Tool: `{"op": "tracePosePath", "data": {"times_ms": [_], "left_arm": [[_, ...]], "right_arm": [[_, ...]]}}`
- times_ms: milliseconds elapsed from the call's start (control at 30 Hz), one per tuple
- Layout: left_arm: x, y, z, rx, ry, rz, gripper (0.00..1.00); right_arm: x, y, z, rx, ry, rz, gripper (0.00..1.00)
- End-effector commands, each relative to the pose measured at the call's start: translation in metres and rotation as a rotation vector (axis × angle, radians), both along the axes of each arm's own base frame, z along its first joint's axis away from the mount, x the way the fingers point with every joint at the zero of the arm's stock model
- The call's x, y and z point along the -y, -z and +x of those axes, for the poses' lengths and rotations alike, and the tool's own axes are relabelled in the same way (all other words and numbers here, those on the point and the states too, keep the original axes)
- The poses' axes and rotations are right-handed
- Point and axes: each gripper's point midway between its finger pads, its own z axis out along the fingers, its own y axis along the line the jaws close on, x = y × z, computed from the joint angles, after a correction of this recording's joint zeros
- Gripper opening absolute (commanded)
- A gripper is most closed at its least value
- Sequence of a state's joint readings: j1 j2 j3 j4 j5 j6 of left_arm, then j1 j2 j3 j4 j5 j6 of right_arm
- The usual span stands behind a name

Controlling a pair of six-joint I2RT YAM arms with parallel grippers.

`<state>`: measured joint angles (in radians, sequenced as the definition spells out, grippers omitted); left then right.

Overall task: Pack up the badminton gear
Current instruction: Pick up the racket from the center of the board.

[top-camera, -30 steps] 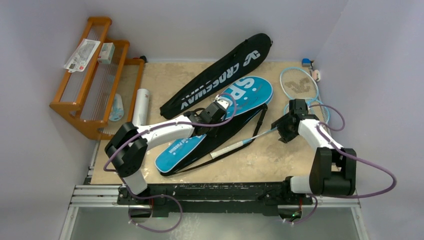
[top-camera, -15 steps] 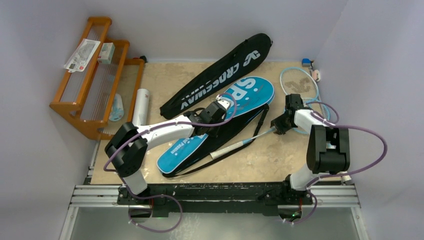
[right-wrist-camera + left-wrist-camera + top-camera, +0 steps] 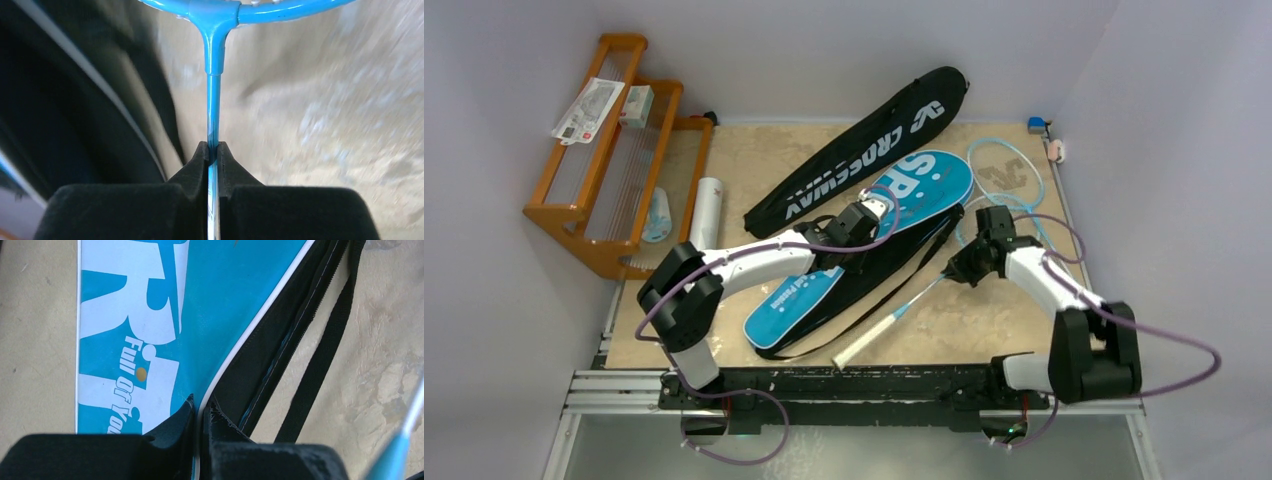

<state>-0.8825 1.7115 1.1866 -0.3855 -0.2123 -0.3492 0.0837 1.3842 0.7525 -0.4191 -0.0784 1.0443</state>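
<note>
A blue "SPORT" cover [image 3: 927, 183] lies across the table's middle, and my left gripper [image 3: 864, 240] is shut on its white-piped edge [image 3: 235, 347], where the blue face meets the black side. My right gripper [image 3: 952, 270] is shut on the thin shaft [image 3: 213, 100] of a light-blue racket [image 3: 894, 312]. Its white handle points at the near edge and its head [image 3: 1022, 222] lies behind the gripper. A second racket head [image 3: 1004, 165] rests at the back right. The black "CROSSWAY" cover [image 3: 864, 150] lies behind the blue one. A white tube [image 3: 707, 212] stands at the left.
An orange wooden rack [image 3: 609, 150] holding packets stands on the table's left side. The blue cover's black strap [image 3: 320, 365] trails on the tabletop toward the racket. Small blue and pink items [image 3: 1044, 135] sit in the back right corner by the wall.
My right gripper shut on the racket shaft and drew it left and nearer. The racket swung, so its handle now points at the front edge. The left arm stayed put.
</note>
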Motion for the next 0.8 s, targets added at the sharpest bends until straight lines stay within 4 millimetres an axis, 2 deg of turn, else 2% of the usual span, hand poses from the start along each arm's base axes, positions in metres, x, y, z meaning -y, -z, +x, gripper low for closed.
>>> {"op": "tracePosePath", "data": {"times_ms": [0, 100, 200, 400, 600, 767], "left_arm": [[0.023, -0.017, 0.02, 0.037, -0.009, -0.085, 0.0], [0.028, -0.021, 0.025, 0.031, -0.013, -0.092, 0.0], [0.035, -0.024, 0.03, 0.033, -0.008, -0.103, 0.0], [0.043, -0.028, 0.047, 0.038, -0.01, -0.093, 0.0], [0.05, -0.037, 0.061, 0.053, -0.015, -0.073, 0.0], [0.054, -0.039, 0.067, 0.057, -0.021, -0.063, 0.0]], "right_arm": [[-0.031, -0.017, -0.036, 0.001, 0.026, 0.123, 0.0], [-0.038, -0.018, -0.053, 0.002, 0.035, 0.176, 0.0], [-0.04, -0.028, -0.063, 0.008, 0.02, 0.187, 0.0], [-0.045, -0.052, -0.078, 0.053, -0.025, 0.195, 0.0], [-0.045, -0.067, -0.089, 0.086, -0.073, 0.163, 0.0], [-0.065, -0.068, -0.095, 0.065, -0.175, 0.133, 0.0]]}}
